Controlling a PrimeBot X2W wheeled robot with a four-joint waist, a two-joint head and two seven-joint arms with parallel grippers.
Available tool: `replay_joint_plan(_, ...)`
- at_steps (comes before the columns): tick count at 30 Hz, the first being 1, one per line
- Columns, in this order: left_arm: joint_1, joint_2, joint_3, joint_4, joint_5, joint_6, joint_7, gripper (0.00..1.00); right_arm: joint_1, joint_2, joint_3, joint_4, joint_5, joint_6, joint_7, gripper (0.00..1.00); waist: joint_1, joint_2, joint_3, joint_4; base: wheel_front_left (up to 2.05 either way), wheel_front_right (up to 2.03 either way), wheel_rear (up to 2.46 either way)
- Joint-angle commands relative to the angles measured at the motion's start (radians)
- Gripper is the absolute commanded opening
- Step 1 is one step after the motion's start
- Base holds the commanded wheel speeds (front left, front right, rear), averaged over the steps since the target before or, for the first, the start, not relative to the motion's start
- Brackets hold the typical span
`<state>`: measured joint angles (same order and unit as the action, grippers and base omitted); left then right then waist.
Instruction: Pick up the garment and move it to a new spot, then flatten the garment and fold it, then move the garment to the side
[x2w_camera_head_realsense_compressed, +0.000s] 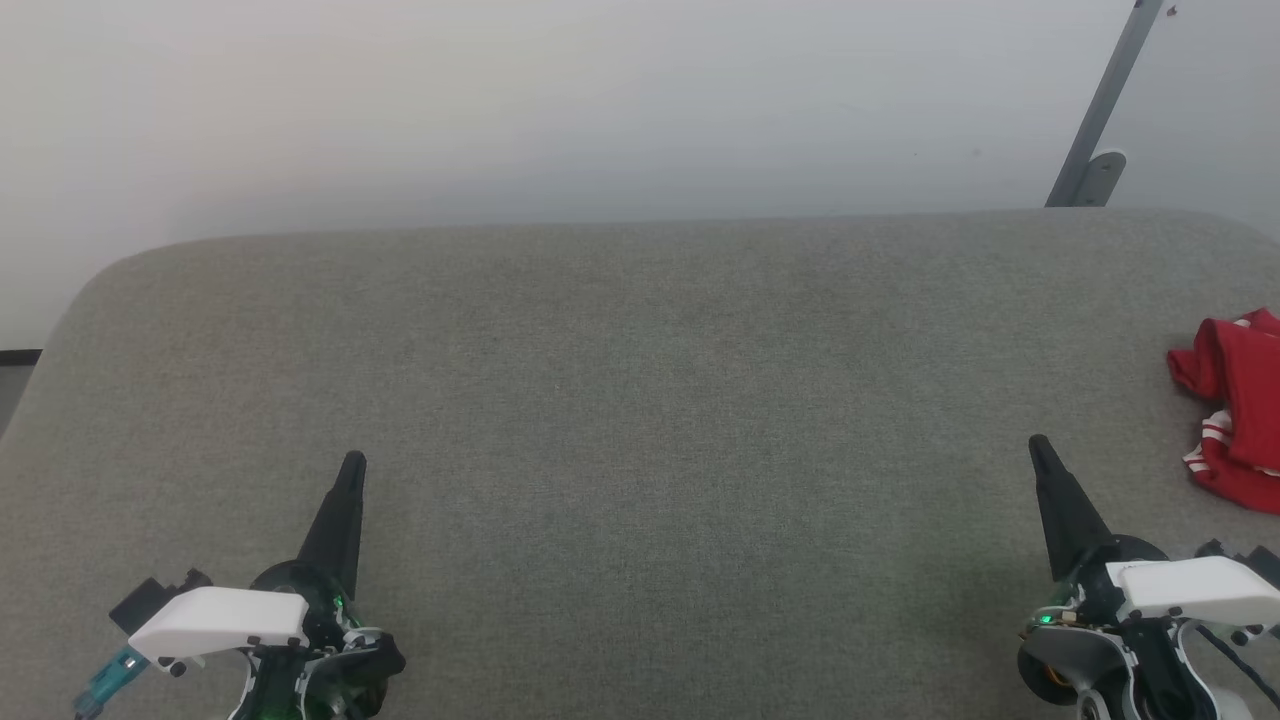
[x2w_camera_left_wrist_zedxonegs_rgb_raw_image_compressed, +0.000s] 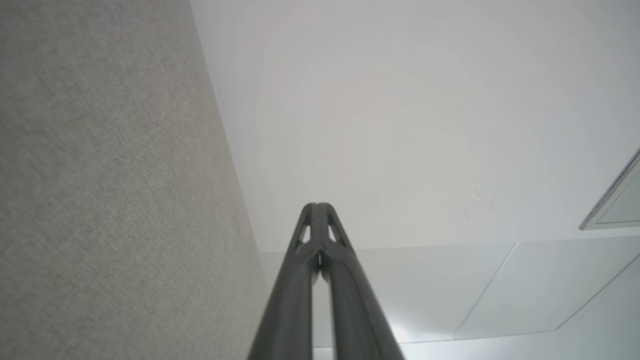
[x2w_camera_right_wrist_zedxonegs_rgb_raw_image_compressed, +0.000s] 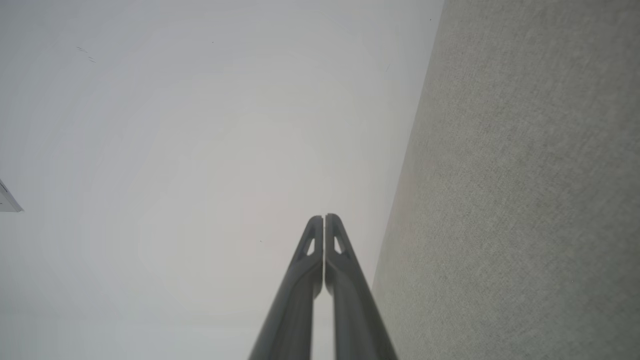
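Head camera downward, wrist cameras skimming table (x2w_camera_head_realsense_compressed: 600, 350)

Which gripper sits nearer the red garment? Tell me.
Right. The right gripper lies just left of the garment; the left gripper is far across the grey surface.

No legible text, label or number; the bunched garment (x2w_camera_head_realsense_compressed: 1238, 385), at the grey surface's (x2w_camera_head_realsense_compressed: 640, 400) right, apparently shows only stripes.
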<state>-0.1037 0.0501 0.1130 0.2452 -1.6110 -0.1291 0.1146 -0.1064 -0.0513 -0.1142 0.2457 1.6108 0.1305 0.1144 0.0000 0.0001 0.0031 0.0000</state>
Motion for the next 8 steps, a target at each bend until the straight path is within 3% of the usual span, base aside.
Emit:
replay_joint_plan(1,-0.012,-0.003,0.002,0.000,-0.004,-0.003,0.002,0.00,-0.005,0.004,-0.001,-0.003,0.004,0.000,0.003,0.00,0.0000,-0.0001,0.000,0.000,0.00,0.00,0.00)
replay_joint_plan(8,-0.012,-0.003,0.002,0.000,-0.004,-0.003,0.002,0.00,-0.005,0.004,-0.001,-0.003,0.004,0.000,0.003,0.00,0.0000,-0.0001,0.000,0.000,0.00,0.00,0.00)
